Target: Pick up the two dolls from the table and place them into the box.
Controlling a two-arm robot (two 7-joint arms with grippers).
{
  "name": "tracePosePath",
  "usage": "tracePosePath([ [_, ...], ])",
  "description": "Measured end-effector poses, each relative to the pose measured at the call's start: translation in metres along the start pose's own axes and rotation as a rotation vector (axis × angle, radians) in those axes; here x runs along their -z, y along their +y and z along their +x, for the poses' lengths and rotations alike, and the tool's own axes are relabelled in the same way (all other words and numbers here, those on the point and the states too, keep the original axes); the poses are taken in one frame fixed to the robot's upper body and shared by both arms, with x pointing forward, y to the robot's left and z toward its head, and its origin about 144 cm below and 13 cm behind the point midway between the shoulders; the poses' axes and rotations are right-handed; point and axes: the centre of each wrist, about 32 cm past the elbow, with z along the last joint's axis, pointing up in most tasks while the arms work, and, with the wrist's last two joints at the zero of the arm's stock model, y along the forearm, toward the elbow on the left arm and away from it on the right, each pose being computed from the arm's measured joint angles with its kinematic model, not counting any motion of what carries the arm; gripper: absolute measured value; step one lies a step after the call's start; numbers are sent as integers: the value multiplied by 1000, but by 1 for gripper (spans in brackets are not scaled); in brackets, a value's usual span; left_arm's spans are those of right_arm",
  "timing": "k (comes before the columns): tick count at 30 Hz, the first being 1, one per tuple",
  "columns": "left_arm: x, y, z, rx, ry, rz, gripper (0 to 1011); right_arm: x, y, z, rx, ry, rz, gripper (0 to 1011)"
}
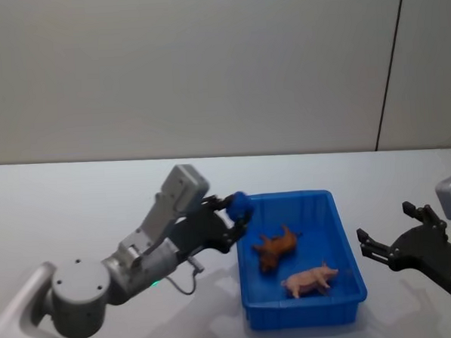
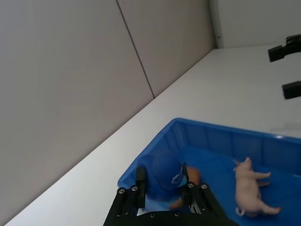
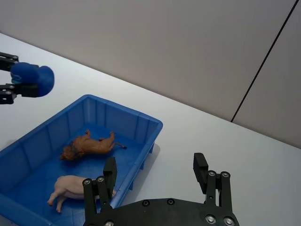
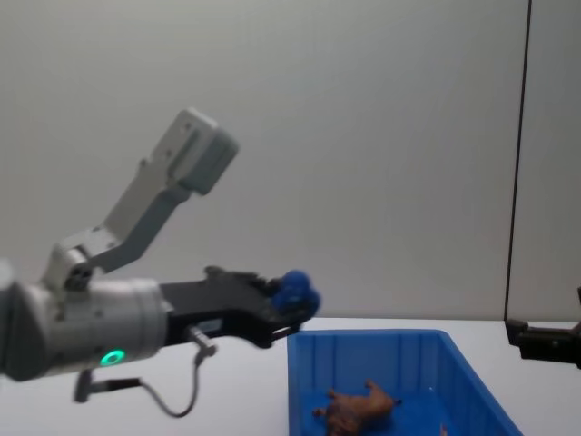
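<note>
The right gripper (image 3: 155, 172) is seen with its fingers spread apart above the white table (image 3: 225, 150). At ten o'clock from it, the blue box (image 3: 141, 123) is shown holding a brown doll (image 3: 89, 146) and a pink pig (image 3: 75, 187). Farther off, a blue doll (image 3: 34, 79) is clamped in the left gripper (image 3: 10, 77), raised off the table beyond the box.

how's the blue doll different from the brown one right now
The blue doll is rounded and bright blue, and it is gripped by the left gripper in the air at the blue box's left rim. The brown doll is four-legged and lies on its side on the box floor, touching no gripper. Both are small toys.
</note>
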Motion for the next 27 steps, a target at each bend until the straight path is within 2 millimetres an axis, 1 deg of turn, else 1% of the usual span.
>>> tracePosePath([
  [3, -6, -7, -4, 20, -2, -17, 446, 0, 0, 0, 0, 0, 0, 1001],
  [4, -7, -9, -5, 26, -3, -20, 496, 0, 0, 0, 0, 0, 0, 1001],
  [5, -8, -10, -6, 31, -4, -24, 507, 0, 0, 0, 0, 0, 0, 1001],
  [7, -11, -14, -8, 42, -6, -31, 599, 0, 0, 0, 0, 0, 0, 1001],
  [9, -15, -18, -10, 57, -8, -41, 641, 0, 0, 0, 0, 0, 0, 1001],
  [10, -15, -18, -10, 57, -8, -41, 656, 0, 0, 0, 0, 0, 0, 1001],
  [11, -16, -20, -11, 64, -9, -46, 712, 0, 0, 0, 0, 0, 0, 1001],
  [17, -20, -23, -16, 77, -6, -72, 902, 0, 0, 0, 0, 0, 0, 1001],
  [21, -20, -18, -20, 68, -2, -93, 998, 0, 0, 0, 0, 0, 0, 1001],
  [27, -21, -8, -24, 47, 3, -122, 1001, 0, 0, 0, 0, 0, 0, 1001],
])
